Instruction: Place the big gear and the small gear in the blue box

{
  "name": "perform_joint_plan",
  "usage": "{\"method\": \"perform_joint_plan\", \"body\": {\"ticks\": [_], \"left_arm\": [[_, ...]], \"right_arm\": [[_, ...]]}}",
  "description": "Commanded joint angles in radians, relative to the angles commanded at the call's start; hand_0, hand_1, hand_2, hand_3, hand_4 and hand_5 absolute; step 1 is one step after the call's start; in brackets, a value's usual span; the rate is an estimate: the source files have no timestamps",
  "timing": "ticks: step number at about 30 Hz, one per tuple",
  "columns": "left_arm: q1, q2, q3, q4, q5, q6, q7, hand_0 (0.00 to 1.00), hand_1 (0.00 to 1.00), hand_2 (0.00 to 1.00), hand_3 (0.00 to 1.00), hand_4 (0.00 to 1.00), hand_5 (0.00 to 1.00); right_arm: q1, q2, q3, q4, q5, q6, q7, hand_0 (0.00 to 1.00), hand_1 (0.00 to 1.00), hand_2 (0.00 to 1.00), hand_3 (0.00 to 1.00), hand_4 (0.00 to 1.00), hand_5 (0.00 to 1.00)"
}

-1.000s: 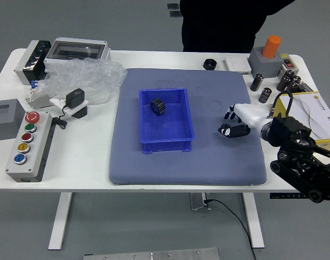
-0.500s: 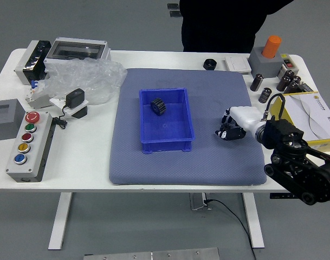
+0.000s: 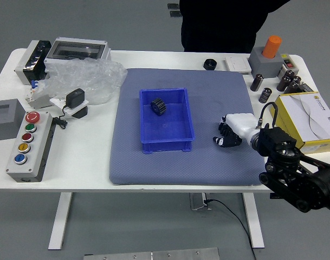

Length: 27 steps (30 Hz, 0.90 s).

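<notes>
We've got one black gear (image 3: 158,106) sitting inside the blue box (image 3: 166,146), up toward its far end, though we can't tell if it's the big or small one. The box is on a blue-grey mat (image 3: 137,172) on the white counter (image 3: 89,168). Our right robot hand (image 3: 228,133) is over the mat, just to the right of the blue box and apart from it; honestly, we can't tell if it's open or clamped on anything. Well left of the box we have a button panel (image 3: 32,146), with some clear plastic wrap (image 3: 91,78) left of and beyond the box. A person in black (image 3: 221,27) stands beyond it, a bit to the right.
</notes>
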Motion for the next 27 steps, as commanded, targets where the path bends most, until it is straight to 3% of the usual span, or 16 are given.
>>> {"method": "perform_joint_plan", "body": {"ticks": [5, 6, 27], "left_arm": [[-0.002, 0.000, -0.003, 0.000, 0.002, 0.000, -0.001, 0.838, 0.802, 0.807, 0.843, 0.665, 0.249], [-0.002, 0.000, -0.003, 0.000, 0.002, 0.000, -0.001, 0.838, 0.802, 0.808, 0.843, 0.665, 0.249], [-0.003, -0.001, 0.001, 0.000, 0.000, 0.000, 0.000, 0.838, 0.803, 0.807, 0.843, 0.661, 0.242]], "right_arm": [[-0.001, -0.001, -0.001, -0.001, -0.011, -0.017, 0.003, 0.527, 0.435, 0.553, 0.641, 0.579, 0.428], [-0.001, -0.001, -0.001, -0.001, -0.013, -0.019, 0.003, 0.616, 0.426, 0.529, 0.644, 0.500, 0.315], [0.005, -0.007, -0.002, 0.003, -0.055, -0.069, 0.010, 0.614, 0.400, 0.482, 0.626, 0.459, 0.243]]}}
